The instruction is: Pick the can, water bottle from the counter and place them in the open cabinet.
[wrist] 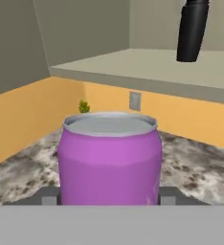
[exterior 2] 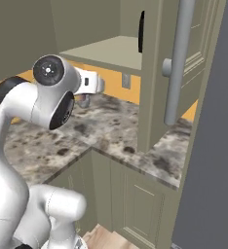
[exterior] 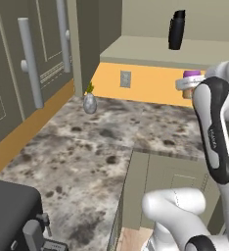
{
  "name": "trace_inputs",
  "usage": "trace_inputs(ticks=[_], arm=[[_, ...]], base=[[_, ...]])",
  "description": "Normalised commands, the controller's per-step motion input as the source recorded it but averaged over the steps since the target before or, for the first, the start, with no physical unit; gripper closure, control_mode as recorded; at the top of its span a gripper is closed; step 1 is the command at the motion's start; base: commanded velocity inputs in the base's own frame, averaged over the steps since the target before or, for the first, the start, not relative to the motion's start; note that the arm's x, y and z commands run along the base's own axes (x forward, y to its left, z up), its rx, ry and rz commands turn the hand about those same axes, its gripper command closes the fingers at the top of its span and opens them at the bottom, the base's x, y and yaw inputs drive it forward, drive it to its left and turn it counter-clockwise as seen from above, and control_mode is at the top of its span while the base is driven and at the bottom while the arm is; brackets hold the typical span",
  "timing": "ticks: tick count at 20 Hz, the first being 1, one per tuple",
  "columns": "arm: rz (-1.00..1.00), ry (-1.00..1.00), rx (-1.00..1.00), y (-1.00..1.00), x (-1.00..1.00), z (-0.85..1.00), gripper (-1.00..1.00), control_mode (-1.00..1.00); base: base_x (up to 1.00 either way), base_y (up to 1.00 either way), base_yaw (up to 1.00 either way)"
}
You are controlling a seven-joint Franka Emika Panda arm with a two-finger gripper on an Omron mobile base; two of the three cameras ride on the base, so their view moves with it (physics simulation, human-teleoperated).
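Observation:
The purple can (wrist: 109, 155) with its silver top sits between my gripper's (wrist: 109, 197) fingers (wrist: 49, 196), held up above the speckled counter (wrist: 195, 167). From the left base, the can (exterior: 192, 75) and my gripper (exterior: 187, 86), shut on it, hang just below the front edge of the open cabinet's beige shelf (exterior: 136, 51). The tall black water bottle (exterior: 176, 30) stands upright on that shelf; it is at the upper right (wrist: 193, 31) in the hand view. In the right base view the hand (exterior 2: 90, 83) points toward the cabinet, and a sliver of the bottle (exterior 2: 142, 31) shows behind the door.
A small grey vase (exterior: 89, 103) with a green sprig stands on the counter (exterior: 87, 147) by the orange wall. An outlet (exterior: 125, 78) is on that wall. The open cabinet door (exterior 2: 155, 73) with its grey bar handle (exterior 2: 177, 63) hangs to my right. A dark appliance (exterior: 11, 215) sits near left.

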Motion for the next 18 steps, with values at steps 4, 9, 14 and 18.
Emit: trace_inputs(ticks=[4,9,14,18], arm=[[-0.38,-0.02,0.0,-0.41,-0.1,0.55,1.0,-1.0],[-0.35,-0.09,-0.03,-0.37,-0.1,0.55,1.0,-1.0],[-0.3,-0.12,-0.03,-0.4,-0.02,0.38,1.0,-1.0],[-0.25,-0.07,-0.02,-0.39,0.02,0.16,1.0,-1.0]], base=[[0.0,0.0,0.0],[0.0,0.0,0.0],[0.0,0.0,0.0],[0.0,0.0,0.0]])
